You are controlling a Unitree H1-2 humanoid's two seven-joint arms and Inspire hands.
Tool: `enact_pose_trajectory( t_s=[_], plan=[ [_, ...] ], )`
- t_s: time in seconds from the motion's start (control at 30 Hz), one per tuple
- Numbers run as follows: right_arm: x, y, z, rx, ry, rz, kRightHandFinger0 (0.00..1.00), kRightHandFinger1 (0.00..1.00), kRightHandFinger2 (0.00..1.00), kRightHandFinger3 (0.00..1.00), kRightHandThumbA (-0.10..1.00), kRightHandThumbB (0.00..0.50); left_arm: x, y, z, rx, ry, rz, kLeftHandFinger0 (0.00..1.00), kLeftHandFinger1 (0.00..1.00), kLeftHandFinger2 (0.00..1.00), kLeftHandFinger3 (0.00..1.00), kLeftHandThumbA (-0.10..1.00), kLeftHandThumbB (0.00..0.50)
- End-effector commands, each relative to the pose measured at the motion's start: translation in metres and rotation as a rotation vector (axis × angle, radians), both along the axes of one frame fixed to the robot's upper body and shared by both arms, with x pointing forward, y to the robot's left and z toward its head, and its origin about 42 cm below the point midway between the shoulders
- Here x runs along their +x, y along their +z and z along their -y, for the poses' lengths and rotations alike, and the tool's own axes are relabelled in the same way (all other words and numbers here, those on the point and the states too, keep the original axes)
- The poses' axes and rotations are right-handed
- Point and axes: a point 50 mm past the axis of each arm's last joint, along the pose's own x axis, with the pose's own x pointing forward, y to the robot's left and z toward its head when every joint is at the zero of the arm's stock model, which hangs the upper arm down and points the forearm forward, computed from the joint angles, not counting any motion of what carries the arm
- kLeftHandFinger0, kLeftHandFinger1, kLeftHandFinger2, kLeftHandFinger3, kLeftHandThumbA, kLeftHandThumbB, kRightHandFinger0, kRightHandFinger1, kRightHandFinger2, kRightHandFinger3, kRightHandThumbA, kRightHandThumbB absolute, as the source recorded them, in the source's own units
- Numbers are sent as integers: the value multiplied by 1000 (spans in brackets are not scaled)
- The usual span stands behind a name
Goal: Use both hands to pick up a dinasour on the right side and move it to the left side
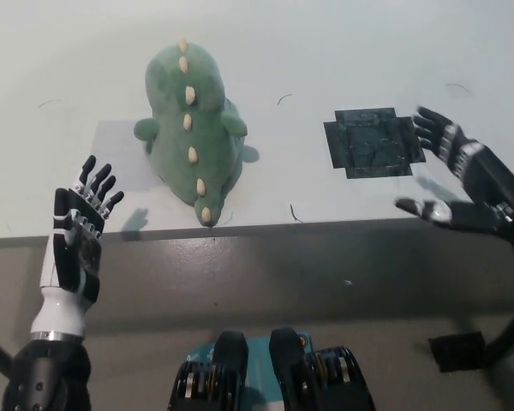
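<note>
- My white left hand (79,235) hangs nearest, at the lower left, just over the front edge of the pale table (343,51); its fingers are spread and point up, and it holds nothing.
- My black right hand (463,175) sits at the right, a little past that same edge, fingers splayed apart and empty too.
- The soft green plush dinosaur with cream spikes down its back (191,133) lies on the table's left part, tail tip almost at the front edge, head pointing away from me.
- Bare tabletop separates it from my left hand.
- A dark square patch of tape (373,142) lies flat on the right part, just beside my right fingertips (428,120).
- Beyond both, the table runs bare to the far edge of view.
</note>
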Motion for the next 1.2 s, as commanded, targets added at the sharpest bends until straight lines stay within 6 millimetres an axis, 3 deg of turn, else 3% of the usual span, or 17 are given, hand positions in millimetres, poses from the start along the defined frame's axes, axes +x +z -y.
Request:
enact_pose_trajectory(
  t_s=[0.0, 0.2, 0.27, 0.4, 0.67, 0.73, 0.87, 0.9, 1.17],
  plan=[
    [-13, 26, 16, -10, 34, 130, 1000, 1000, 1000, 1000, 1000, 163, 2, 13, 5, 12, -25, 107, 1000, 1000, 1000, 1000, 1000, 454],
    [-34, 10, 29, -25, 47, 84, 1000, 1000, 1000, 1000, 1000, 145, 0, 7, 10, 29, -6, 108, 1000, 1000, 1000, 1000, 1000, 455],
    [-38, 5, 32, -21, 49, 77, 1000, 1000, 1000, 1000, 1000, 116, -2, 4, 11, 24, -2, 102, 1000, 1000, 1000, 1000, 1000, 453],
    [-57, -9, 41, 34, 16, 28, 1000, 1000, 1000, 1000, 1000, 203, -2, -3, 17, 19, -19, 97, 1000, 1000, 1000, 1000, 1000, 447],
    [-94, -24, 66, 94, -55, 5, 1000, 1000, 1000, 1000, 1000, 218, 0, -16, 16, -38, -50, 111, 1000, 1000, 1000, 1000, 1000, 413],
    [-97, -23, 70, 108, -82, 1, 1000, 1000, 1000, 1000, 1000, 237, 0, -18, 16, -40, -50, 116, 1000, 1000, 1000, 1000, 1000, 400],
    [-99, -20, 81, 146, -138, 23, 1000, 1000, 1000, 1000, 1000, 227, 2, -22, 16, -69, -51, 125, 1000, 1000, 1000, 1000, 1000, 385],
    [-99, -17, 88, 139, -189, 35, 1000, 1000, 1000, 1000, 1000, 220, 3, -24, 17, -86, -46, 118, 1000, 1000, 1000, 1000, 1000, 406],
    [-89, -4, 100, 121, -270, 81, 1000, 1000, 1000, 1000, 1000, 164, -1, -41, 10, -71, -49, 84, 1000, 1000, 1000, 1000, 1000, 385]
  ],
)
